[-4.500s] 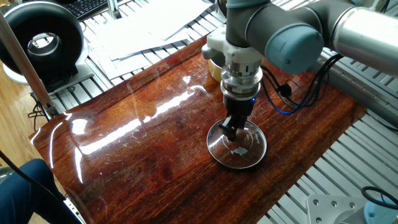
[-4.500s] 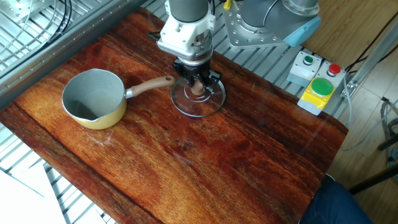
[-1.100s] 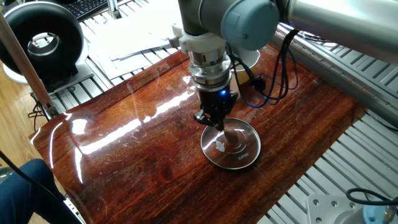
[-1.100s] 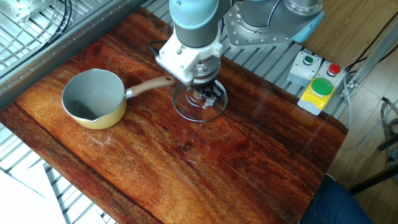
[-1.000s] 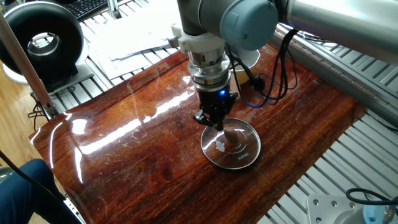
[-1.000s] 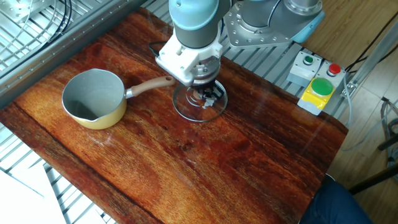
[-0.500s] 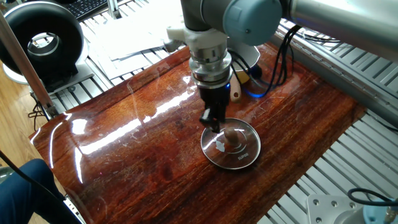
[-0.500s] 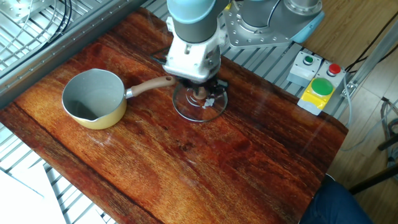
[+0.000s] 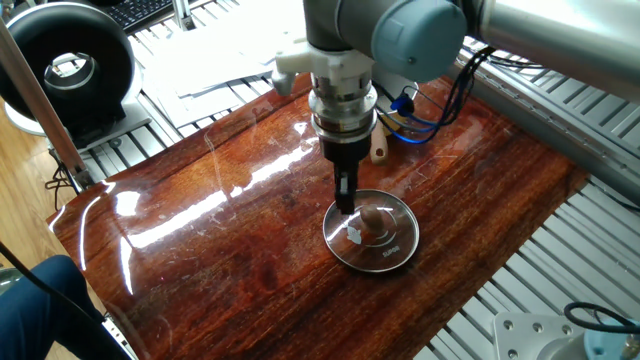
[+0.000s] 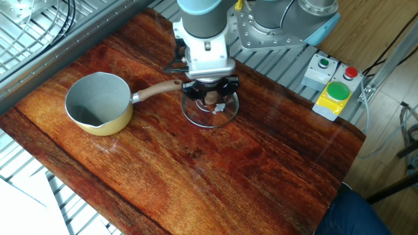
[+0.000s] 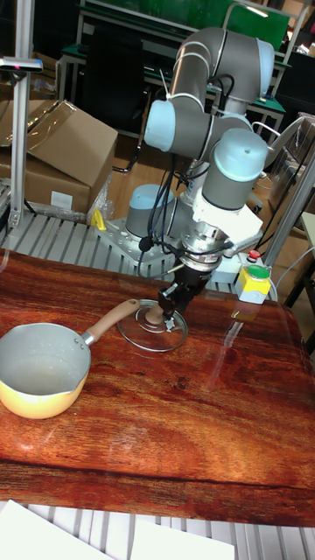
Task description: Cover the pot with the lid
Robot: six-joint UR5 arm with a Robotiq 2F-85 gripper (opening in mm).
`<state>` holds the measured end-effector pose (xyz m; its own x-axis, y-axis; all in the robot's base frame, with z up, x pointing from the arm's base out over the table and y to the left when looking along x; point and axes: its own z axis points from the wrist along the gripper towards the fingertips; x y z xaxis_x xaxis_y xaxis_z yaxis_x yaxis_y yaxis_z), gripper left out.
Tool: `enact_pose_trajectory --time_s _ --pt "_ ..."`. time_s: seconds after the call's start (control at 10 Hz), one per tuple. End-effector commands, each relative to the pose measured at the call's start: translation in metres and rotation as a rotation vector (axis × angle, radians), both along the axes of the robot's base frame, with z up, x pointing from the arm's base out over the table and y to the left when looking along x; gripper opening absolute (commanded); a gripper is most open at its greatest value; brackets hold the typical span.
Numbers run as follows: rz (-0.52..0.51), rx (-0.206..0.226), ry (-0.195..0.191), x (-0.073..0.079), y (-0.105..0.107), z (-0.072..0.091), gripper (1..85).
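Note:
The yellow pot (image 10: 98, 104) stands on the wooden table, its pale inside bare and its wooden handle pointing at the lid; the tall fixed view has the pot (image 11: 39, 367) at lower left. The glass lid (image 10: 201, 115) lies flat on the table just past the handle tip, brown knob (image 10: 211, 97) up. My gripper (image 10: 210, 87) hangs above and to one side of the knob, open and nothing held. In one fixed view the gripper (image 9: 345, 200) is edge-on beside the knob (image 9: 371, 218) of the lid (image 9: 392, 246); the pot is hidden but for its handle (image 9: 378, 150).
A button box (image 10: 336, 92) with a green and a red button sits beyond the table's far right corner, next to the robot base (image 10: 281, 26). A black round device (image 9: 70, 62) and papers (image 9: 230, 50) lie off the table. Cardboard boxes (image 11: 61, 149) stand behind.
My wrist has turned about its own axis over the last second, but the fingers are still beside the knob. The lid has turned and shifted slightly; the pot has stayed put.

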<state>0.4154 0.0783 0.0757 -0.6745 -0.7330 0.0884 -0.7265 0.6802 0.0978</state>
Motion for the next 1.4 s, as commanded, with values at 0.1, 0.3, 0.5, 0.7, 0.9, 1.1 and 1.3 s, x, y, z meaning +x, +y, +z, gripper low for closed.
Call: enact_pose_trajectory --time_s 0.1,0.3,0.5,0.7,0.9,1.1,1.3 --pt "0.197 -0.022 -0.028 -0.009 -0.017 -0.01 40.0" --pt "0.287 -0.023 -0.026 -0.017 -0.022 -0.009 51.0" --pt "0.316 -0.001 -0.026 -0.021 -0.021 -0.011 52.3" --pt "0.333 0.009 -0.023 -0.025 -0.023 -0.015 54.0" --pt "0.346 0.016 -0.025 -0.027 -0.024 -0.019 55.0" --pt "0.351 0.005 -0.032 -0.026 -0.028 -0.021 54.3" --pt "0.341 -0.002 -0.049 -0.021 -0.028 -0.023 50.0"
